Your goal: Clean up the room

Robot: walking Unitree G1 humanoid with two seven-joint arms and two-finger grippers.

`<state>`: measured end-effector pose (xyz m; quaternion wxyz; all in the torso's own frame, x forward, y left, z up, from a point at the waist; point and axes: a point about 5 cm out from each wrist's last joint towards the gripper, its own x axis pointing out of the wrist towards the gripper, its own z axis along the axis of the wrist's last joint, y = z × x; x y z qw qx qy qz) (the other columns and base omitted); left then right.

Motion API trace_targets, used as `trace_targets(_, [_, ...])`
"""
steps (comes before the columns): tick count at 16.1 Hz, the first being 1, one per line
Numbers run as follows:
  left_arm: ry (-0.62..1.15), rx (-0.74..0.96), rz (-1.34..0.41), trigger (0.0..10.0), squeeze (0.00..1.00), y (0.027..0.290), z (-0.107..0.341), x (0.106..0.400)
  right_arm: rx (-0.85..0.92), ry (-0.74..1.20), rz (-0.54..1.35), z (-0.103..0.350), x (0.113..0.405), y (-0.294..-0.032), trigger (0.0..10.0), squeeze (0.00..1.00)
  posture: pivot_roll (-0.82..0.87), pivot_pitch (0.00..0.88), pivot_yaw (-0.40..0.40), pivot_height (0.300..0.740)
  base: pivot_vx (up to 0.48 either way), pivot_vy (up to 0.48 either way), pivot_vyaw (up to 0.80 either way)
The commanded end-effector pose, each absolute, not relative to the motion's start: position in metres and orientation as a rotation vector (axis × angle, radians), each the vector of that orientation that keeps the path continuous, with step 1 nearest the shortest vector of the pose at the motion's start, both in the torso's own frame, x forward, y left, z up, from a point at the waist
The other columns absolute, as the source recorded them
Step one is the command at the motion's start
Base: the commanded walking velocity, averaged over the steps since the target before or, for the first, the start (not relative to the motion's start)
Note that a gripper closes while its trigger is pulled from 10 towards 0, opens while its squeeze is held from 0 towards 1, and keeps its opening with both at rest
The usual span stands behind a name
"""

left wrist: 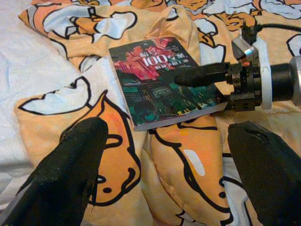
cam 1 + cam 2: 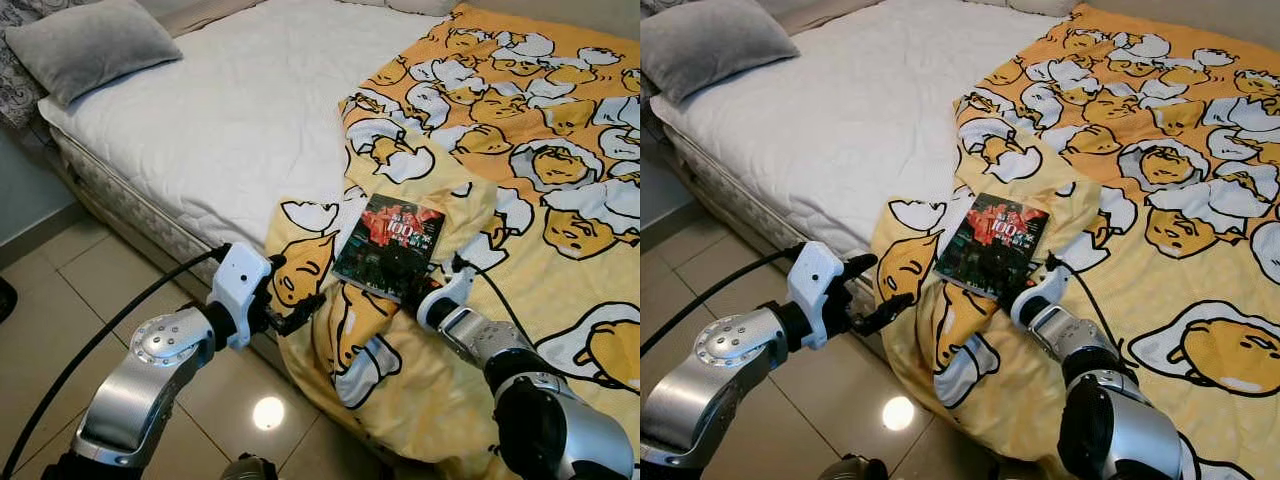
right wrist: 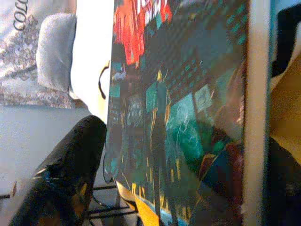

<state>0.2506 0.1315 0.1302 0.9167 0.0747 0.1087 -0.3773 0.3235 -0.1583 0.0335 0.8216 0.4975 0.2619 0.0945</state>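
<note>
A book [image 2: 389, 247] with a dark, red-lettered cover lies on a yellow cartoon-print blanket [image 2: 540, 200] near the bed's [image 2: 230, 120] edge. The right gripper [image 2: 415, 285] has its jaws open around the book's near corner, one black finger [image 1: 200, 75] lying across the cover. The left gripper [image 2: 872, 292] hovers with jaws open and empty, the book just ahead of them and slightly to the side, over the blanket's drooping fold. A grey pillow [image 2: 90, 42] rests far beyond the jaws, at the bare mattress's corner.
</note>
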Motion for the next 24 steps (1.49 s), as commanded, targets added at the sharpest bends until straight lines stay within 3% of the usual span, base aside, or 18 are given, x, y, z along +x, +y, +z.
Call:
trace_targets(1, [0.225,0.171,-0.781,10.0,0.48,0.131,0.130,0.252,1.056,0.543,0.188,0.035,0.325,-0.161,0.0,0.00,-0.01,0.081,0.059,0.740,0.000,0.000,0.00])
trace_targets(24, [0.189,0.159,-0.795,10.0,0.48,0.125,0.133,0.280,1.004,0.438,0.208,0.042,0.327,-0.181,0.0,0.00,-0.07,0.000,0.107,0.740,0.000,0.000,0.00])
